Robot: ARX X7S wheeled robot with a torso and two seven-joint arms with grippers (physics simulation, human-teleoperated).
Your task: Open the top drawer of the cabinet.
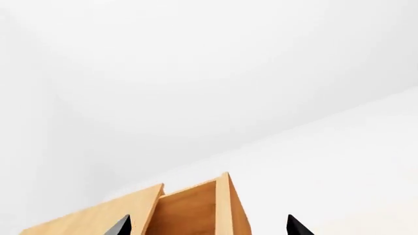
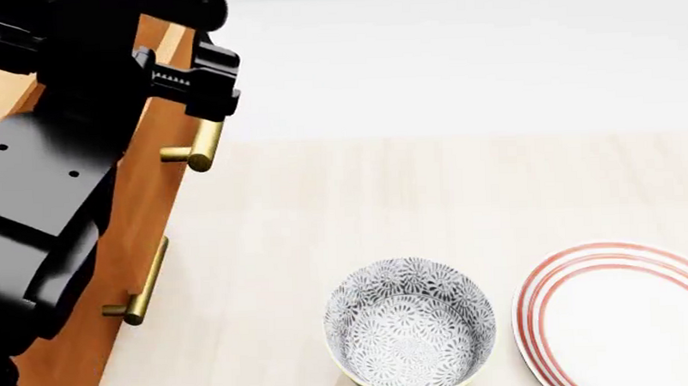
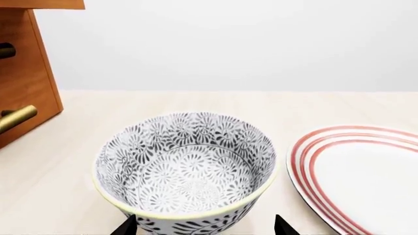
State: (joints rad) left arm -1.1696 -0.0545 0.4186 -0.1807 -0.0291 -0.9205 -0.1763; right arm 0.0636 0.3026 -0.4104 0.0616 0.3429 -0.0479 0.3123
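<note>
Head view: my left arm filled the left side, black links lying over the cabinet. The left pincer sat up at the top drawer, right above a brass handle sticking out of the cabinet front. Couldn't tell from here whether the tips touched the handle or the drawer edge; the arm hid that spot. A second brass handle showed lower on the front, nothing touching it.

Left wrist view: the top drawer looked pulled out, open box with wooden walls seen from above, inside visible. The two black tips of the left pincer were spread apart at the frame edge, one over the cabinet's top, the other well off to the side over white background. Between them I could see the drawer's front wall.

Right wrist view: right pincer also spread, tips either side of the patterned bowl, low and close to its near wall. No clear contact. The bowl stood upright on the light counter, with the red-ringed plate just beside it, apart. The cabinet was at the far side of the counter from the plate, two handles partly in frame.
</note>
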